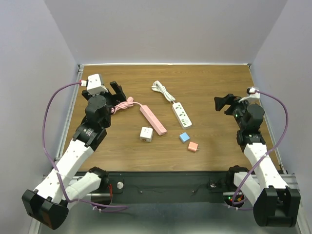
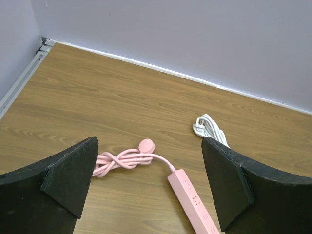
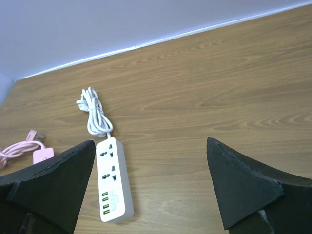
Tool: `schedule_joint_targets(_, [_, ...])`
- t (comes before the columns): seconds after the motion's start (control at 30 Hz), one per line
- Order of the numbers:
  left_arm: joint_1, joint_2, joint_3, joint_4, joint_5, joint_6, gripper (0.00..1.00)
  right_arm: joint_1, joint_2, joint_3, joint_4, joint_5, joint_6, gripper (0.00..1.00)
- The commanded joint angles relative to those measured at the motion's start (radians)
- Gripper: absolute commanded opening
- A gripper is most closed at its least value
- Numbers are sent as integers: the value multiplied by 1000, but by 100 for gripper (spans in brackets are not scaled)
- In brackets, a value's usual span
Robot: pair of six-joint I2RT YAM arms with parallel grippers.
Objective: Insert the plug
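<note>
A pink power strip [image 1: 153, 120] lies mid-table with its pink cord bundled [image 1: 123, 106] to the left; both show in the left wrist view, strip [image 2: 195, 202] and cord [image 2: 124, 159]. A white power strip [image 1: 182, 115] with a coiled white cord [image 1: 163, 91] lies right of it, also in the right wrist view [image 3: 112, 179]. Near the front lie a white cube adapter [image 1: 146, 134], a small blue plug [image 1: 184, 137] and a small orange plug [image 1: 193, 146]. My left gripper [image 1: 117, 93] is open above the pink cord. My right gripper [image 1: 225, 104] is open and empty at the right.
The wooden table is bounded by grey walls at the back and sides, with a metal rail [image 1: 72, 105] along the left edge. Purple cables [image 1: 46, 124] loop from both wrists.
</note>
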Motion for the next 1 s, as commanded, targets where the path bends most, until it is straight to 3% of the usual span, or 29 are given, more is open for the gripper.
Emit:
schedule_joint_targets(0.0, [-17, 8, -21, 35, -17, -12, 99, 2, -9, 24, 0, 44, -6, 100])
schedule_joint_targets(0.2, [-66, 105, -96, 35, 117, -97, 99, 2, 8, 25, -12, 50, -7, 100])
schedule_joint_targets(0.47, [-206, 279, -121, 4, 142, -169, 99, 2, 17, 21, -20, 64, -6, 100])
schedule_joint_targets(0.63, [-213, 378, -96, -68, 125, -195, 99, 2, 23, 22, -24, 61, -3, 100])
schedule_joint_targets(0.97, [-262, 467, -90, -96, 219, -221, 99, 2, 24, 18, -26, 70, 7, 100])
